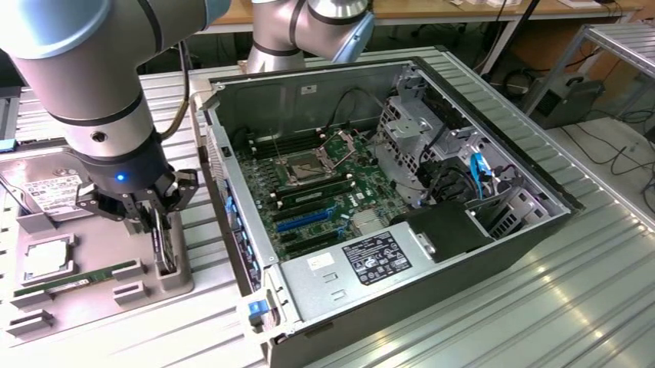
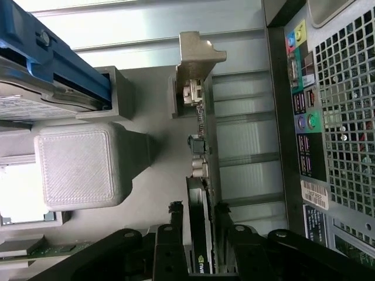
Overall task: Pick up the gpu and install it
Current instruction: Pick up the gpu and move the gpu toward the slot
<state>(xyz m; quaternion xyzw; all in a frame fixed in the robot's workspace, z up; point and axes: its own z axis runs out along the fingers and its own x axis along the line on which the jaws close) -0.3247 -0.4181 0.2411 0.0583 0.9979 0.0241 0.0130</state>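
Gripping: the pincer (image 1: 152, 221) is down over the gpu (image 1: 164, 249), with its fingers (image 2: 174, 234) beside either flat face of the card. It is closing on the card, and the wrist view shows no full contact yet.
Gpu: it stands on edge in a slot of the grey tray (image 1: 182, 290), with its silver bracket (image 2: 199, 55) reaching out beyond the pincer. The lower edge is seated in the slot and has not been lifted.
Tray: it sits on the bench (image 1: 553, 307) at 9 o'clock of the computer case (image 1: 440, 295) in the exterior view. It also carries a hard drive (image 1: 46, 192) at 10 o'clock of the gpu, a processor chip (image 1: 46, 257) at 9 o'clock, and a memory stick (image 1: 87, 277) at 8 o'clock.
Case: it lies open with the motherboard (image 1: 338, 184) exposed. The blue expansion slot (image 1: 302, 221) has no card in it.
Done: the approach.
Left: nearly all of the task. The gpu is not out of the tray, not over the case, and not seated in a slot.
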